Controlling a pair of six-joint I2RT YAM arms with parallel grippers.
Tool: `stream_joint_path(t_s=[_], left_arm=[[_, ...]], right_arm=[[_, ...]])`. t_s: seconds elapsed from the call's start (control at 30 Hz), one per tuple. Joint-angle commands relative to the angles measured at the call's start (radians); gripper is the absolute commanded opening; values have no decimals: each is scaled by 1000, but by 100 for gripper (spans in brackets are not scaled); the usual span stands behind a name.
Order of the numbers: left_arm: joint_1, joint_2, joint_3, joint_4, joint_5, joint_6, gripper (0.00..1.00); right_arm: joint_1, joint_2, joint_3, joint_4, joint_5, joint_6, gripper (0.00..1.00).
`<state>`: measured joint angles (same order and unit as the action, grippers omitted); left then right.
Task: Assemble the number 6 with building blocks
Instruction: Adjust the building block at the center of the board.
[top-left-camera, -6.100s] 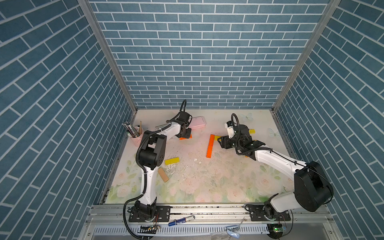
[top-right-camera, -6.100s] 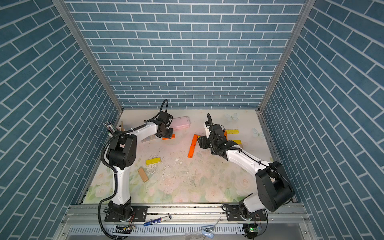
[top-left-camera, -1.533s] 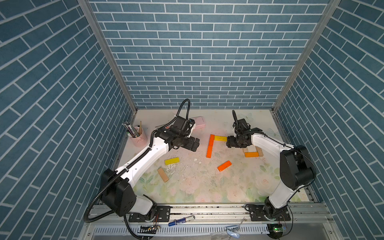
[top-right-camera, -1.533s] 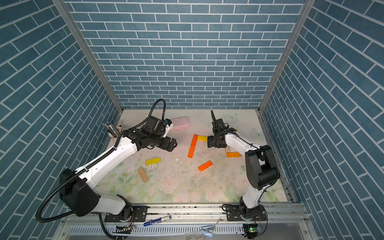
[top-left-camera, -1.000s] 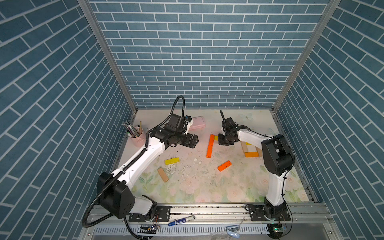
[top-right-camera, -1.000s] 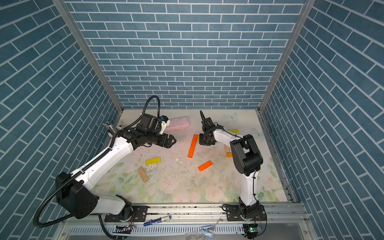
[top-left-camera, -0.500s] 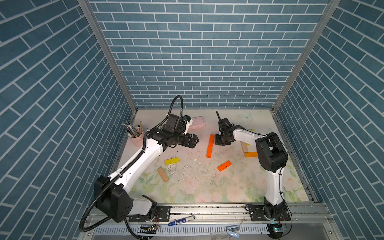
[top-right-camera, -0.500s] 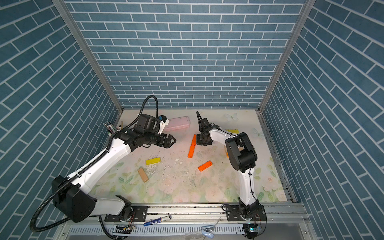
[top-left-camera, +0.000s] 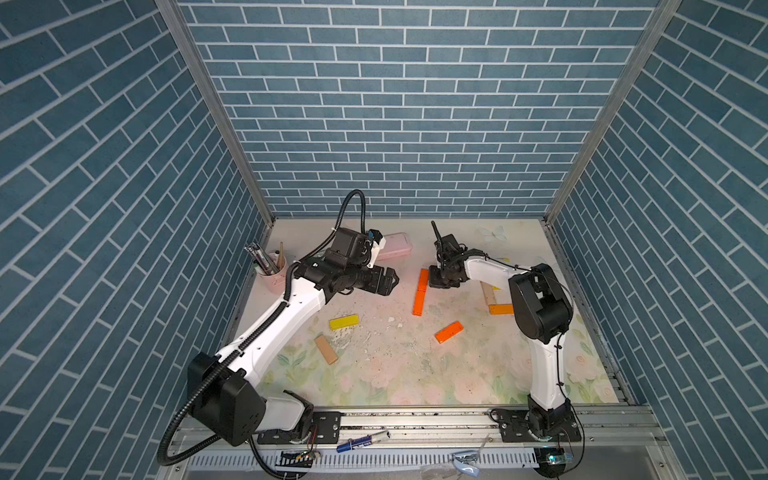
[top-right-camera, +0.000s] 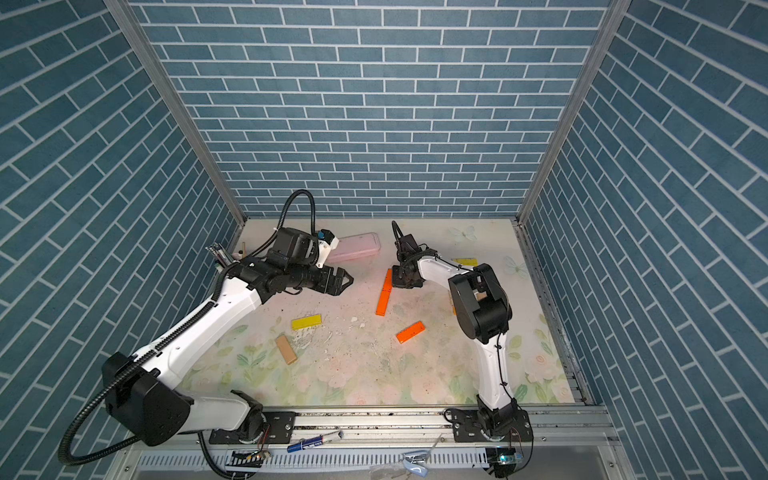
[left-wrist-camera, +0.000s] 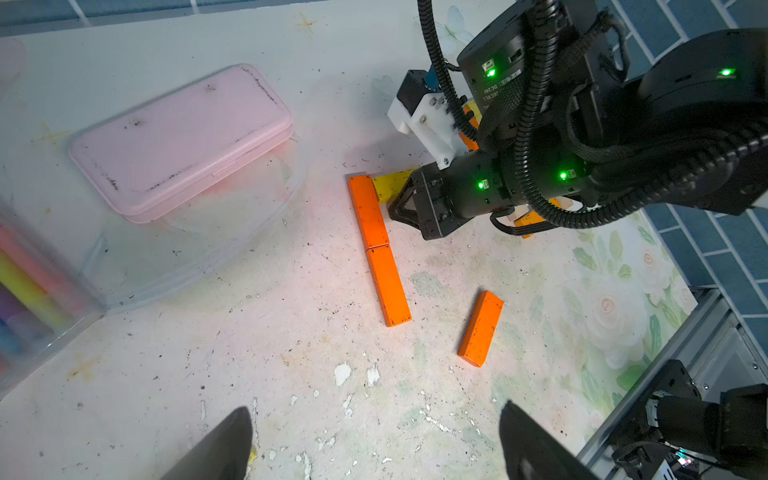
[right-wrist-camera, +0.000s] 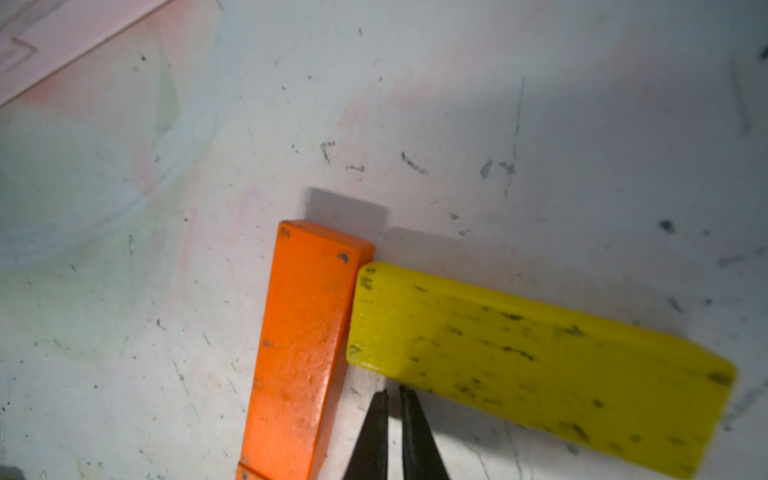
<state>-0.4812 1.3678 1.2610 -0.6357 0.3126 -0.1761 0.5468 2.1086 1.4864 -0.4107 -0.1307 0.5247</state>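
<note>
Right claw (right-wrist-camera: 392, 395), closed tight and empty, is sitting just beside the long edge of the yellow block (right-wrist-camera: 536, 365), which is lying end-on against the orange block (right-wrist-camera: 303, 345).

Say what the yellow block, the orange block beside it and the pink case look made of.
Yellow block: likely painted wood; matte coat with dark chips. Orange block: likely painted wood; glossier, pebbled coat, chipped corners. Pink case: probably moulded plastic; smooth, rounded corners, lid seam.

Bright, even overhead light, with short soft shadows — wrist views blur toward edges.
</note>
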Motion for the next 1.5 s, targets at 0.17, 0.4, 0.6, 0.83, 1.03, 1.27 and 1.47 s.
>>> stream_joint_path(t_s=[0.17, 0.4, 0.6, 0.83, 1.03, 1.27, 1.47], left_arm=[[13, -21, -21, 13, 19, -15, 93], [15, -20, -25, 20, 29, -19, 93], [16, -22, -29, 26, 34, -23, 93], [18, -22, -30, 28, 39, -25, 92], [18, -24, -29, 31, 42, -24, 92], [20, -25, -32, 33, 40, -24, 92], [23, -28, -34, 33, 37, -22, 92]], right_arm=[[10, 42, 21, -31, 34, 34, 11], [10, 54, 30, -35, 34, 34, 11], [10, 60, 37, -37, 37, 35, 11], [12, 64, 38, -39, 37, 35, 11], [15, 48, 40, -42, 37, 33, 12], [22, -85, 32, -57, 37, 20, 22], [25, -290, -81, -84, 97, -6, 31]])
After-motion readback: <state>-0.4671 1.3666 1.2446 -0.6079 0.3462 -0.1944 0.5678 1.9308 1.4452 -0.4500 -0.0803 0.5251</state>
